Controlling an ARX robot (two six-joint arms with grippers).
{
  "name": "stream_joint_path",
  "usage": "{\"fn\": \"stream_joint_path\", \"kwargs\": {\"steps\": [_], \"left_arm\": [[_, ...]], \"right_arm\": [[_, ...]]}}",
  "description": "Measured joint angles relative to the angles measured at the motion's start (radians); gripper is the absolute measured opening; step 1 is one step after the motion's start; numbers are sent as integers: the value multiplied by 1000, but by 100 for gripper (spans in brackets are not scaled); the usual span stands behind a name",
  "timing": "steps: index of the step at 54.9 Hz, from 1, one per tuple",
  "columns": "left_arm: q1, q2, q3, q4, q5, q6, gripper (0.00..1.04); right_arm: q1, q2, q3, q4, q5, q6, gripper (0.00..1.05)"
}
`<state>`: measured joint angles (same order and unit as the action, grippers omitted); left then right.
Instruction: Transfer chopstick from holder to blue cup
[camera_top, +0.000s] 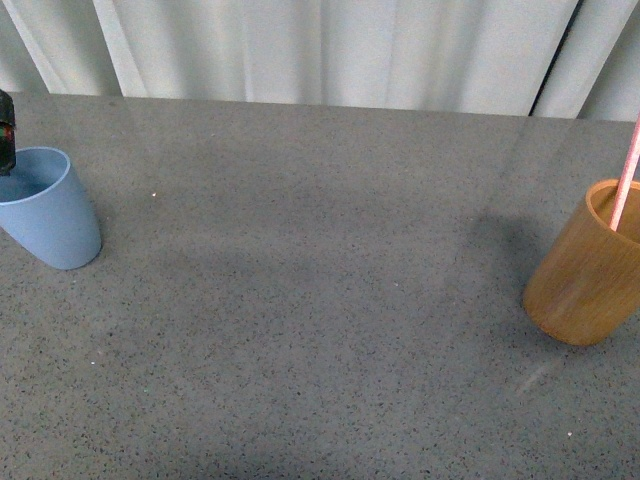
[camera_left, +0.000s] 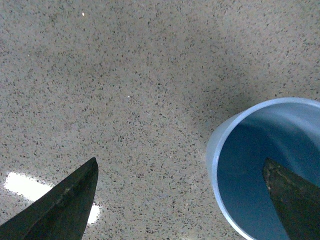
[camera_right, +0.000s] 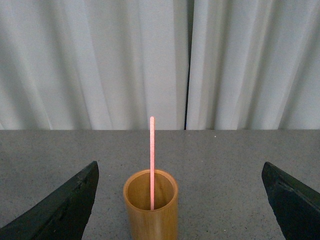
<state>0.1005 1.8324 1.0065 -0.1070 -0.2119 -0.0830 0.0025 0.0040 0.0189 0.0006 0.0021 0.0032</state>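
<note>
The left pincer (camera_left: 180, 200) was released, its jaws spread wide astride the wall of the blue cup (camera_left: 214, 155). One dark finger (camera_left: 292, 200) hung inside the cup's mouth and the other finger (camera_left: 60, 207) hung outside, over the speckled grey table (camera_left: 125, 75); whether the inner one touched the wall could not be told. The right pincer (camera_right: 180, 205) was likewise released and grasped nothing. Its two fingers stood well apart on either side of the holder (camera_right: 150, 220), with open table between each finger and the holder's rim. The chopstick (camera_right: 152, 160) stood in the holder, its lower end inside and its upper part rising well above the rim. In the front view the blue cup stood at the picture's far left and the holder at the far right, partly cut off by the frame. The chopstick leaned against the holder's rim there. A wide stretch of table lay between the two cups, and its far edge met a white curtain (camera_top: 320, 50).
</note>
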Motion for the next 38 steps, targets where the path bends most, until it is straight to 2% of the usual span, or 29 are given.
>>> {"fn": "stream_joint_path", "kwargs": {"steps": [16,24,34,38], "left_arm": [[-35,90,35,-12,52,-78,97],[-56,121,82,-101,115,-97,71],[-70,136,113,-152,124,-98,46],[-76,137,127,-166,134,-97,32]], "right_arm": [[0,0,0,0,0,0,95],[0,0,0,0,0,0,95],[0,0,0,0,0,0,95],[0,0,0,0,0,0,95]]}}
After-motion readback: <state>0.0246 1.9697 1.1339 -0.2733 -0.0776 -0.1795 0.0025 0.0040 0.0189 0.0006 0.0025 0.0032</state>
